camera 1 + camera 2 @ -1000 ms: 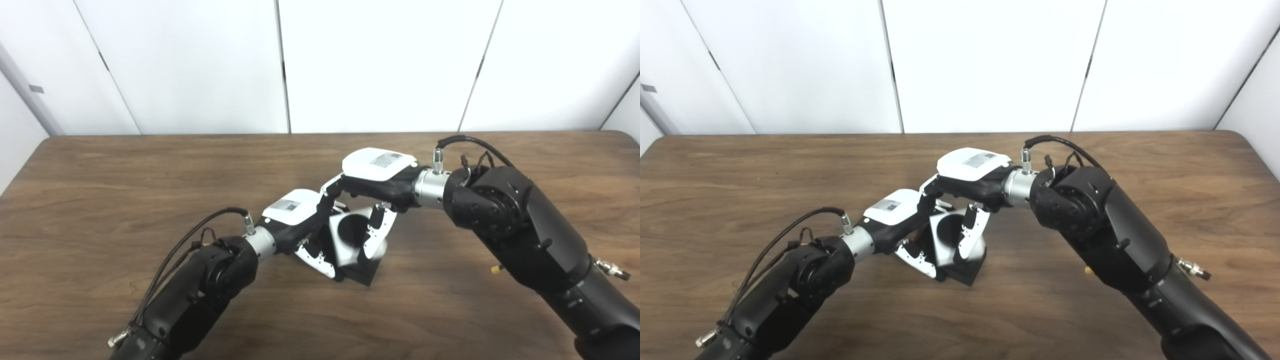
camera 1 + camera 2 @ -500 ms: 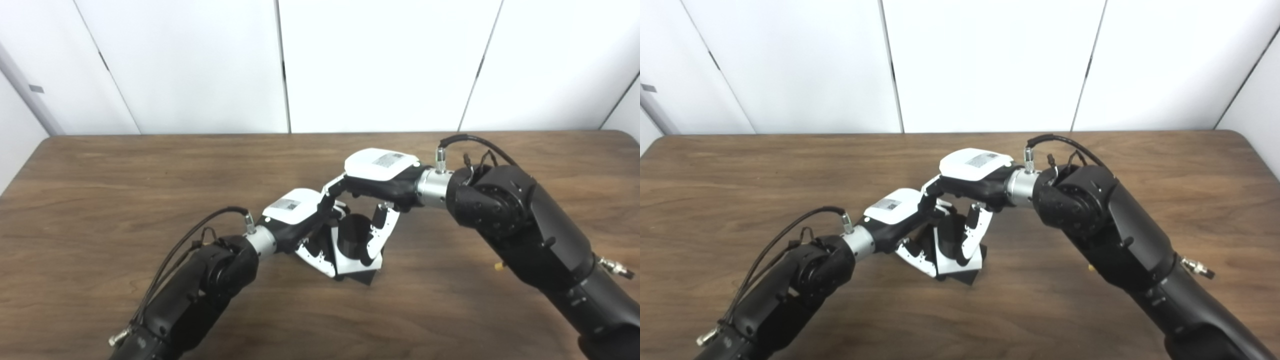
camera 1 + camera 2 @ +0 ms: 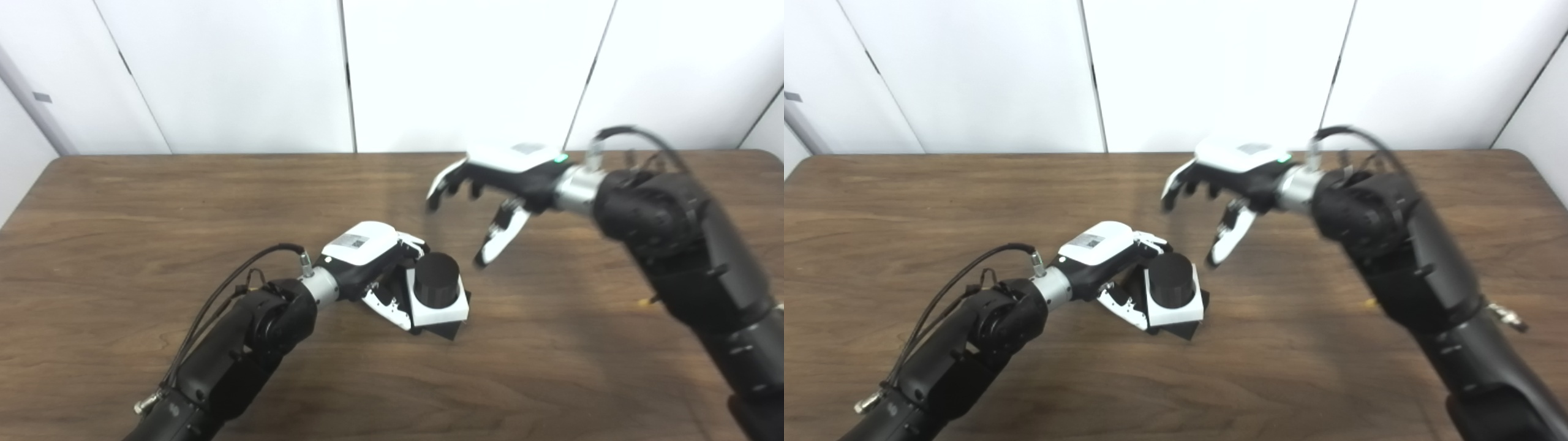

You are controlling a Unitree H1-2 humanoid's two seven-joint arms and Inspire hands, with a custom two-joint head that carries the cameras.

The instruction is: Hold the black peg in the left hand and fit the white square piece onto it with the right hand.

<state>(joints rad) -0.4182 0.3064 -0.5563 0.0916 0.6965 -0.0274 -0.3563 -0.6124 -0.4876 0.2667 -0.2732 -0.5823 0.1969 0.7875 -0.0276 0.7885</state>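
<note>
The left hand is clamped on the base of the round black peg, low over the brown wooden table. The flat white square piece sits around the peg, on its black base. The right hand hangs above and apart, fingers spread, holding nothing.

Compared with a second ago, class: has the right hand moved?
Yes. The right hand has lifted off the white square piece, up and toward the table's far edge, and now hangs open.
</note>
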